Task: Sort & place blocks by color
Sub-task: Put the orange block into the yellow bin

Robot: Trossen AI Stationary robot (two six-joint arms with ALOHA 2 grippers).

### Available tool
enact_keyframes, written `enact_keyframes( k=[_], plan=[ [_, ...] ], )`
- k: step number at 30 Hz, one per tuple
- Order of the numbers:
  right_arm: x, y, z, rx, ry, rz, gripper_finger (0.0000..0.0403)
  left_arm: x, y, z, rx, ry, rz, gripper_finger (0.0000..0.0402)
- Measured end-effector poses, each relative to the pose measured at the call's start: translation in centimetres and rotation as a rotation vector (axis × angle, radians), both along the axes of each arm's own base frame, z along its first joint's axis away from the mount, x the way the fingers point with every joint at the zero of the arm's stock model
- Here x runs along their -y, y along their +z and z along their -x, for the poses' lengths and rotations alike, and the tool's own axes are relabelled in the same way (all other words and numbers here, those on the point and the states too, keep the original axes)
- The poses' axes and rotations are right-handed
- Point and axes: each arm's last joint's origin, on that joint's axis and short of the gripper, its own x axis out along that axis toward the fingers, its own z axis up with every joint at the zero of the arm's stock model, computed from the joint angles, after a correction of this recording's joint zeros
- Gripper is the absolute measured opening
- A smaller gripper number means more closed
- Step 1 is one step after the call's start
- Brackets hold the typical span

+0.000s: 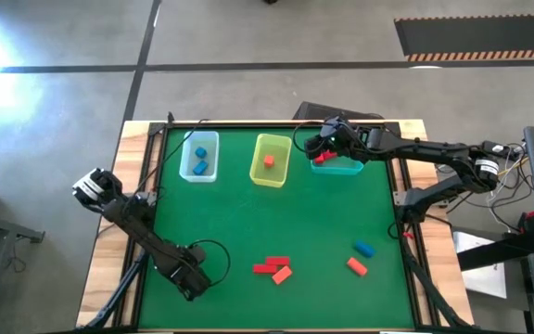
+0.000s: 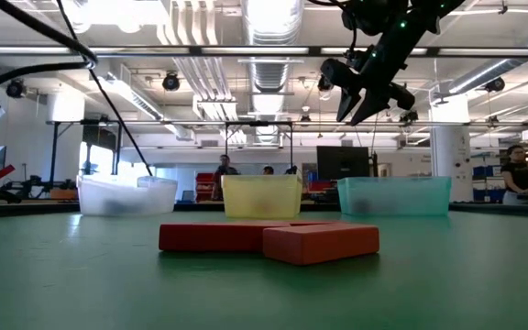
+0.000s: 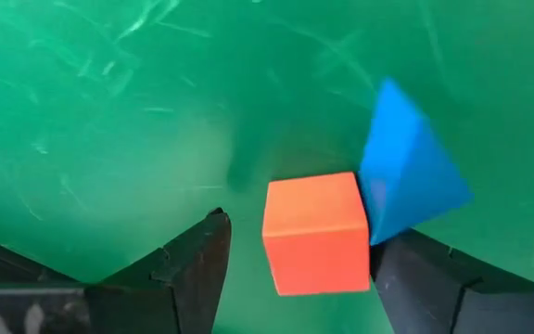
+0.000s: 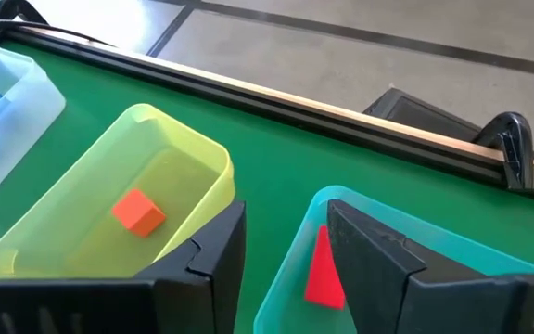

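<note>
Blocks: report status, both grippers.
Left gripper open astride orange cube, blue block beside it. Right gripper open over teal bin, red block inside. Nothing in the way.

Translucent plastic bins (image 1: 270, 174) — matt green tabletop (image 1: 248, 223)

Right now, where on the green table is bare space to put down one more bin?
The wide middle of the green table is bare, between the yellow translucent bin and the red and orange blocks. The back edge is crowded: clear-bluish bin, yellow bin, teal bin with the right end effector above.
</note>
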Motion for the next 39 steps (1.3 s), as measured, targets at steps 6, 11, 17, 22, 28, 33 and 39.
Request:
enact_keyframes(
  k=[6, 11, 17, 22, 28, 33, 39],
  plan=[
    [0.0, 0.0, 0.0, 0.002, -0.002, -0.002, 0.0141, -0.2, -0.4, 0.2, -0.006, -0.009, -0.005, 0.0175],
    [0.0, 0.0, 0.0, 0.002, -0.002, -0.002, 0.0141, -0.1, -0.3, 0.1, 0.010, -0.010, 0.012, 0.0120],
    [-0.3, 0.0, -0.1, 0.004, 0.008, -0.002, 0.0141, -0.5, 1.3, 0.5, 0.041, -0.007, 0.048, 0.0120],
    [-1.3, 0.2, -0.6, 0.018, 0.054, 0.009, 0.0141, -2.0, 4.6, 1.4, 0.117, 0.020, 0.068, 0.0120],
    [-3.6, 1.4, -1.9, 0.109, 0.225, 0.054, 0.0141, -5.1, 9.9, 1.8, 0.477, 0.055, 0.027, 0.0120],
    [-5.7, 2.8, -2.4, 0.202, 0.315, 0.107, 0.0141, -9.1, 14.2, 1.6, 0.900, 0.086, -0.143, 0.0120],
    [-7.1, 5.3, -1.5, 0.292, 0.358, 0.137, 0.0141, -14.5, 16.9, 0.0, 1.145, 0.082, -0.352, 0.0120]
  ],
)
